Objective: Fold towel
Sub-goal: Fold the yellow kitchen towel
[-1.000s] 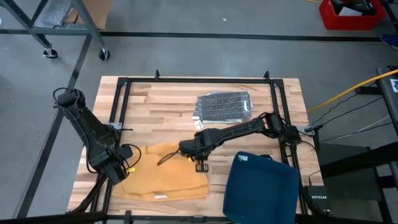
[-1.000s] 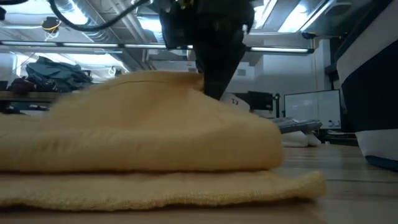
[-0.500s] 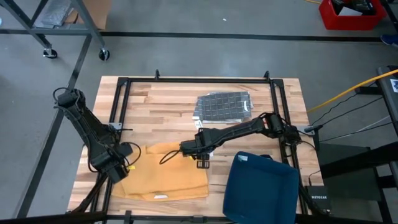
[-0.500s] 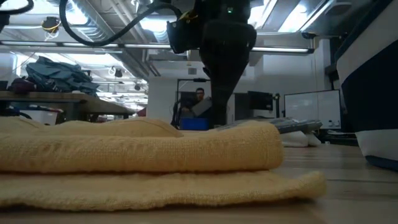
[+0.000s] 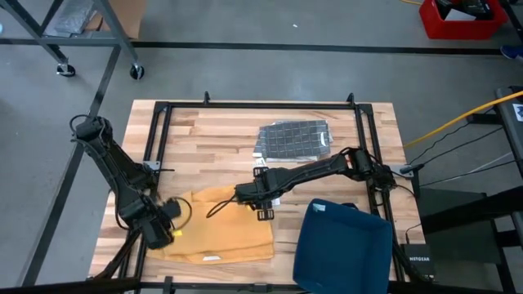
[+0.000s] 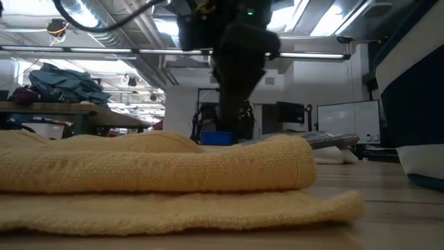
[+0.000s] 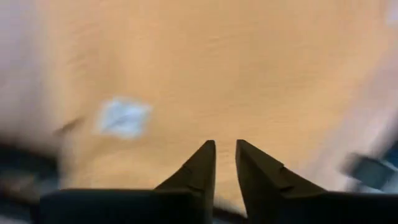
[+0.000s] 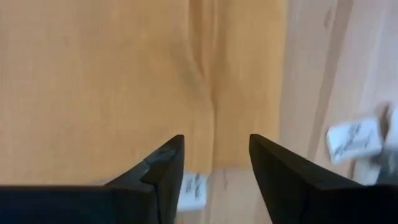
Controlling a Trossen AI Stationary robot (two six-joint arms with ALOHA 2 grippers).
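A yellow towel (image 5: 219, 230) lies folded on the wooden table near its front left, the upper layer flat on the lower one (image 6: 159, 167). A white label (image 7: 124, 118) shows on it. My left gripper (image 5: 162, 231) hangs over the towel's left end, pointing down. Its fingertips (image 7: 225, 152) are a narrow gap apart with nothing between them. My right gripper (image 5: 245, 196) stands over the towel's far right corner, clear of the cloth in the low view (image 6: 236, 111). It is open (image 8: 216, 149) above a crease in the towel (image 8: 208, 93).
A dark checked cloth (image 5: 294, 139) lies at the table's far middle. A blue bin (image 5: 343, 245) stands at the near right, close to the towel's right edge. A black metal frame (image 5: 261, 104) runs round the tabletop.
The towel's upper layer, raised in a hump under my right gripper a second ago, has dropped flat onto the lower layer. My right gripper now stands clear above it. My left gripper has shifted a little toward the table's near edge and tipped.
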